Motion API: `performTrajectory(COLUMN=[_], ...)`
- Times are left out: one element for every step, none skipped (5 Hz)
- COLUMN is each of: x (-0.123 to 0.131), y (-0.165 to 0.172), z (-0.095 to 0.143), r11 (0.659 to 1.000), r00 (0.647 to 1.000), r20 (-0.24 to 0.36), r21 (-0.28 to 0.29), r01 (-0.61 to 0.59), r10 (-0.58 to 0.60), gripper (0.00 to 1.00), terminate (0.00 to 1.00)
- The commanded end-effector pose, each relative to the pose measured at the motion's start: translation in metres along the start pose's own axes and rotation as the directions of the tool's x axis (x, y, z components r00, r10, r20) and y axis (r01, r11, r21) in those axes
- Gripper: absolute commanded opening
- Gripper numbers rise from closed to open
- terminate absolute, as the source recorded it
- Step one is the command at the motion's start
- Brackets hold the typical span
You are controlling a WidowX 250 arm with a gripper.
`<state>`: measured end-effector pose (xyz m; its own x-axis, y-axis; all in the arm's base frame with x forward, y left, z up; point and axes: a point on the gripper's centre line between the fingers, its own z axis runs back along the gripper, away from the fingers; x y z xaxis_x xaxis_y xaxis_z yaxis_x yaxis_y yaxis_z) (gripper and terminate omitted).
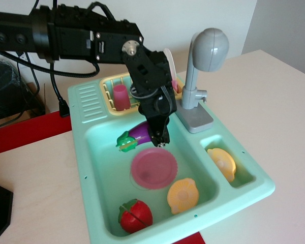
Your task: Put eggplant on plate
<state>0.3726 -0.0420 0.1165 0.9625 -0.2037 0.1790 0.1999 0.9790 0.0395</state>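
The observation.image view shows, in the lower left part of the green toy sink (96, 168), a red toy strawberry (135, 215) lying on the basin floor, apart from everything else. A little right and higher, near the middle of the frame, the eggplant (138, 134) hangs in the air with its green cap pointing to the left; the gripper (159, 136) is closed on its purple body, the fingers pressing it from both sides. Just below it, in the centre of the basin, lies the pink plate (153, 168), and nothing is on it. So the picking is done and the eggplant is carried over the basin, above the upper left rim of the plate, but I judge that it is not yet over the plate's middle. What is left is to bring it a bit more to the lower right, lower it, and open the fingers. Further right are a yellow toy lemon half and the grey faucet (202, 76).
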Motion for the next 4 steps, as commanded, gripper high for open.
performTrajectory(x=[0.005, 0.001, -0.001, 0.000], y=[-0.022, -0.027, -0.027, -0.021], z=[-0.020, -0.039, -0.053, -0.057], r11=[1.000, 1.000, 1.000, 1.000], r00=[1.000, 1.000, 1.000, 0.999], r20=[0.005, -0.014, -0.027, -0.034], r21=[0.006, 0.018, 0.027, 0.022], r01=[0.000, 0.002, -0.001, -0.021], r10=[0.000, -0.002, 0.002, 0.022], gripper=[0.00, 0.00, 0.00, 1.00], terminate=[0.00, 0.00, 0.00, 0.00])
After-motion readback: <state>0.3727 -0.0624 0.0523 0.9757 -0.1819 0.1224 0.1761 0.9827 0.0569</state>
